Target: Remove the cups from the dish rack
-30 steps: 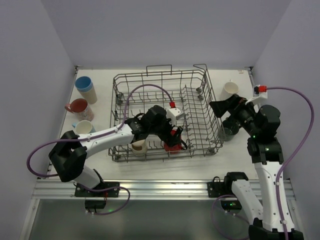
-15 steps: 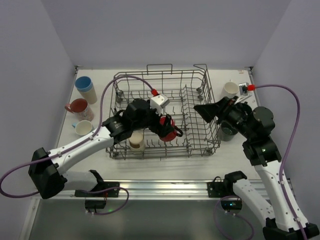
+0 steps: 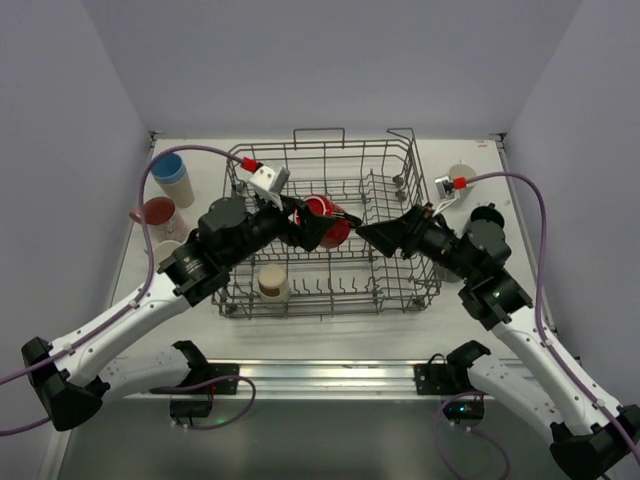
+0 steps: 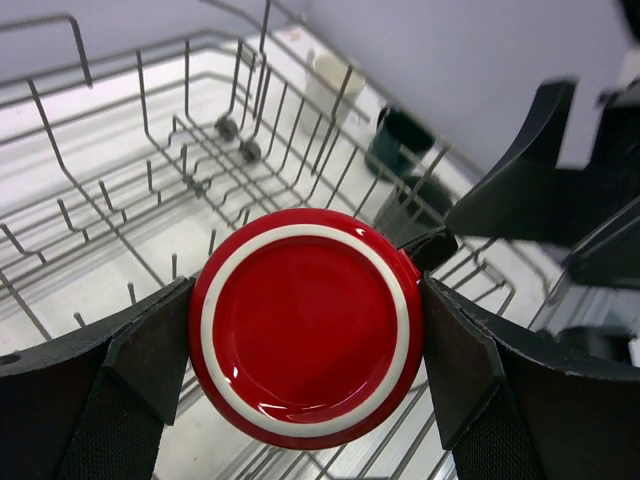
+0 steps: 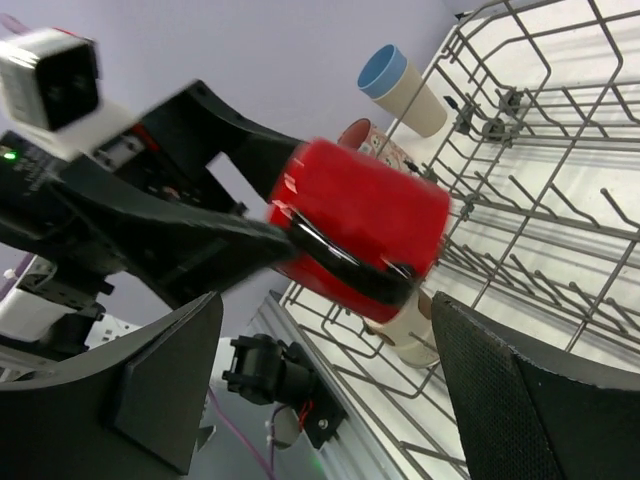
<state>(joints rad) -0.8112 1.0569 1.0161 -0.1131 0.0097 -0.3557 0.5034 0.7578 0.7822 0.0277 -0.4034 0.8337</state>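
One red cup [image 5: 360,225] hangs sideways above the dish rack [image 3: 400,285], clamped by the left claw [image 4: 306,340] with its base turned back toward that wrist. Just to its right the right claw [image 3: 372,235] gapes wide and empty (the only free one), and the cup's long axis runs crosswise to its reach.

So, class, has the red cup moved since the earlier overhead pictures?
Yes. Held in the left gripper, the red cup has moved from the near edge of the dish rack toward its middle.
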